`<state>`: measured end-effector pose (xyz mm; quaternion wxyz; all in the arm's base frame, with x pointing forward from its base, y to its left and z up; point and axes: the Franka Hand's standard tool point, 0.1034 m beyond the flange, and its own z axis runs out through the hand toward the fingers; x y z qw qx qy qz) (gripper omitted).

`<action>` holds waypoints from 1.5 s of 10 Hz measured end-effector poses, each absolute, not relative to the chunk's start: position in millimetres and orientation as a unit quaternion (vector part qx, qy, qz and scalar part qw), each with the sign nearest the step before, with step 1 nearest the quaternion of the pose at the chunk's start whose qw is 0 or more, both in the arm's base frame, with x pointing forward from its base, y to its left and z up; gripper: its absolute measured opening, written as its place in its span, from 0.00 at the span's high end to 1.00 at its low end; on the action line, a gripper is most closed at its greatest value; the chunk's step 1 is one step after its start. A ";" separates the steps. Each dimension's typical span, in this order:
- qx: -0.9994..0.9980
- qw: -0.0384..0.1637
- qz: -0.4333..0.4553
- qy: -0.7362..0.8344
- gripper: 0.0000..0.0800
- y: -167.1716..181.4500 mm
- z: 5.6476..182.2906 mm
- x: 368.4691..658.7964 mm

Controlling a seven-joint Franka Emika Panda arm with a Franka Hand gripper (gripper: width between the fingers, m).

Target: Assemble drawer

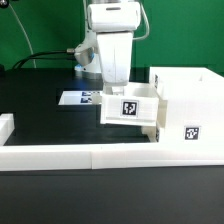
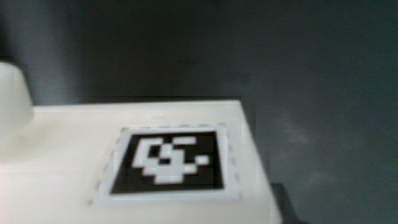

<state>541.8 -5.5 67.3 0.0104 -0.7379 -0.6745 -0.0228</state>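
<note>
End effector (image 1: 124, 92) directly above small drawer tray (image 1: 130, 109), fingertips hidden behind tray's rear edge; tray's edge is gripped. Tray sits just below end effector, tagged face toward camera, touching open side of box shell (image 1: 190, 115) on exterior view's right. Black worktop (image 1: 40, 115) below. Marker board (image 1: 83, 98) behind end effector, toward exterior view's left. Long white border wall (image 1: 90, 154) in front. Wrist view: blurred tag (image 2: 171, 159) on white tray surface (image 2: 80, 150) close below.

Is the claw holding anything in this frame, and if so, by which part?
Apparently a shallow tray, taken from above at its top edge beside the box shell. The claw has its fingertips hidden, but it is closed on the tray's edge.
</note>
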 end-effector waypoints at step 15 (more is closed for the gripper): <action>-0.728 0.003 -0.022 -0.685 0.95 2.2 61.4 538.5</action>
